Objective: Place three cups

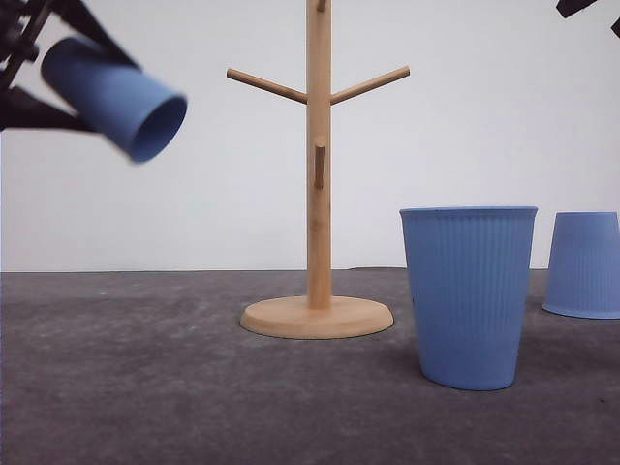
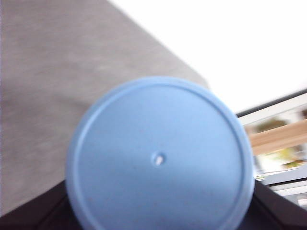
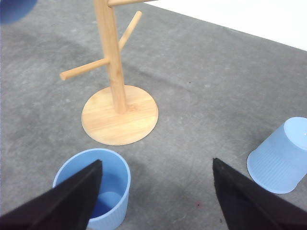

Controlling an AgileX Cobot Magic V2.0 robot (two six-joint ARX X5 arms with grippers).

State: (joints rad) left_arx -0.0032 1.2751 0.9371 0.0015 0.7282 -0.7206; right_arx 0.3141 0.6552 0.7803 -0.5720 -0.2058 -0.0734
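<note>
An upright cup (image 1: pixel 469 295) is seen nearest on the grey table (image 1: pixel 145 387), mouth up; just behind it to the left the wooden stand (image 1: pixel 317 194) is planted; further back on the right a second cup (image 1: pixel 584 263) is parked upside down. The third cup (image 1: pixel 111 95) is kept pinched up in the air by the left gripper (image 1: pixel 39 77), tipped sideways with its mouth facing the stand; the right gripper (image 3: pixel 156 191) is held spread wide above the upright cup, nothing gripped.

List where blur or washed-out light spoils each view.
Front view: the raised cup held by the left gripper is slightly smeared, while the upright cup and stand are sharp against a flat white backdrop. Left wrist view: the cup's bottom is soft and the table streaked, the background overexposed. Right wrist view: mostly sharp, with soft shadows; the dark fingers lack detail.
</note>
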